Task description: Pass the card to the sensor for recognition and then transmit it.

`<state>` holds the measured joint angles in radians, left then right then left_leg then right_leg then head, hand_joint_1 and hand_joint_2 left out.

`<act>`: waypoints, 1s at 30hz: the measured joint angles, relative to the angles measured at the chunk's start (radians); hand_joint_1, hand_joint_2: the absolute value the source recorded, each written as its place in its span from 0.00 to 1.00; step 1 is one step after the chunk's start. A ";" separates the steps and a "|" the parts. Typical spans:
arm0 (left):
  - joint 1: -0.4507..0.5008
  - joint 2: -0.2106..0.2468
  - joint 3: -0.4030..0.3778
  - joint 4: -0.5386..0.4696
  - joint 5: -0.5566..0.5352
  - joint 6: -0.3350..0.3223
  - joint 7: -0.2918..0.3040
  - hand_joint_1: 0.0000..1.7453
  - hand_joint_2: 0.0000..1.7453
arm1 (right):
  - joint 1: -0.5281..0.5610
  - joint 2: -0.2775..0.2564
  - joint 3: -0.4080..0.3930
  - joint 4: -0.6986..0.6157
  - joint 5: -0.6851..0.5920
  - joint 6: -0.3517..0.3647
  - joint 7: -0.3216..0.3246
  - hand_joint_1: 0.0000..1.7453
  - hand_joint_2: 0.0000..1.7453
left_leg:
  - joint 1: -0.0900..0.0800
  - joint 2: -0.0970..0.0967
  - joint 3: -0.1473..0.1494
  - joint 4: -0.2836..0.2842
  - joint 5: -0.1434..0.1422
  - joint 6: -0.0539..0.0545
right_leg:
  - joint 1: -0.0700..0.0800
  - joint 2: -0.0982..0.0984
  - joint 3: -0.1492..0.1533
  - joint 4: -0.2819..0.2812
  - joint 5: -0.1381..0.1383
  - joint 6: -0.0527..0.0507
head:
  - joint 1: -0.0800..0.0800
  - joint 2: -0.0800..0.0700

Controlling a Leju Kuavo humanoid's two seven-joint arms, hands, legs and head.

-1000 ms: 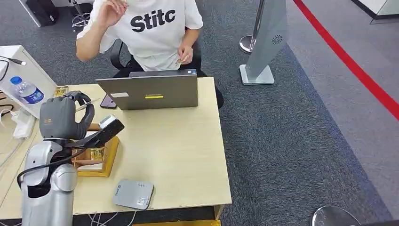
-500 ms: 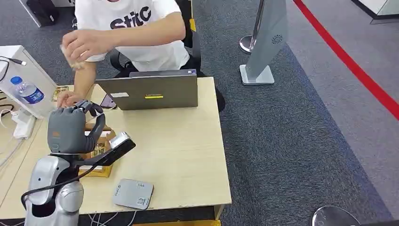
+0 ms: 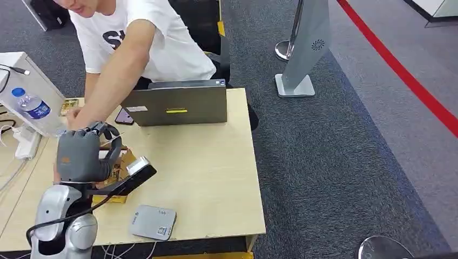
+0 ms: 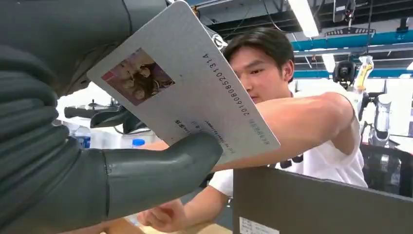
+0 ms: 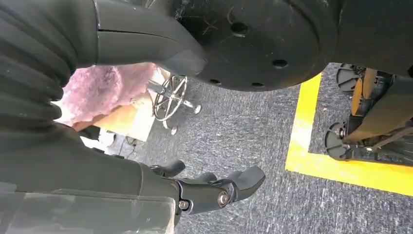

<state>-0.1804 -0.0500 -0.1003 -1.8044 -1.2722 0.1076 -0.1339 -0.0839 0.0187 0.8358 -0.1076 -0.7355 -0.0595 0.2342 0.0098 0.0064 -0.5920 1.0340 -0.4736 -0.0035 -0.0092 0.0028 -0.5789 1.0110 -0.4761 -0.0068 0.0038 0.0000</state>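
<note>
The left hand (image 3: 81,156) was up over the left side of the wooden desk (image 3: 216,178), with a grey card (image 4: 185,83) clamped between its thumb and fingers; the wrist view showed the card's face with a small photo and a row of printed digits, tilted on a slant. From the head view the hand sat above a wooden tray (image 3: 116,186) holding some small bits I couldn't make out. The flat grey sensor (image 3: 153,222) lay near the front edge of the desk, a little apart from the hand and closer to the robot. A person in a white t-shirt (image 3: 156,43) was leaning over the laptop (image 3: 175,105), arm stretched down toward the desk right beside the robot's hand. A water bottle (image 3: 31,104) stood off at the far left. The right hand (image 5: 214,190) hung over grey carpet next to a yellow floor line (image 5: 311,141), fingers loosely apart, holding nothing.
</note>
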 joint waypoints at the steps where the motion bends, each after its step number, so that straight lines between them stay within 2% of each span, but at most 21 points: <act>1: 0.003 0.000 0.000 0.000 0.000 0.000 0.000 1.00 1.00 | 0.000 0.000 0.000 0.000 0.000 0.000 0.000 0.00 1.00 | 0.000 0.000 0.000 0.000 0.000 0.000 | 0.000 0.000 0.000 0.000 0.000 0.000 | 0.000 0.000; 12: 0.021 0.014 0.000 0.028 -0.019 -0.040 0.025 1.00 1.00 | 0.000 0.000 0.016 0.001 -0.017 -0.002 0.002 0.00 1.00 | 0.000 0.000 0.000 0.000 0.000 0.000 | 0.000 0.000 0.000 0.000 0.000 0.000 | 0.000 0.000; 30: 0.094 0.046 -0.004 0.226 -0.081 -0.072 0.024 1.00 1.00 | -0.001 0.000 0.066 0.004 -0.054 0.006 -0.007 0.00 1.00 | 0.000 0.000 0.000 0.000 0.000 0.000 | 0.000 0.000 0.000 0.000 0.000 0.000 | 0.000 0.000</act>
<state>-0.0867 -0.0038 -0.1041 -1.5782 -1.3535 0.0355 -0.1095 -0.0852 0.0183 0.9014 -0.1034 -0.7897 -0.0538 0.2270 0.0098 0.0064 -0.5921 1.0340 -0.4739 -0.0031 -0.0092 0.0026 -0.5790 1.0110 -0.4761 -0.0067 0.0038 0.0000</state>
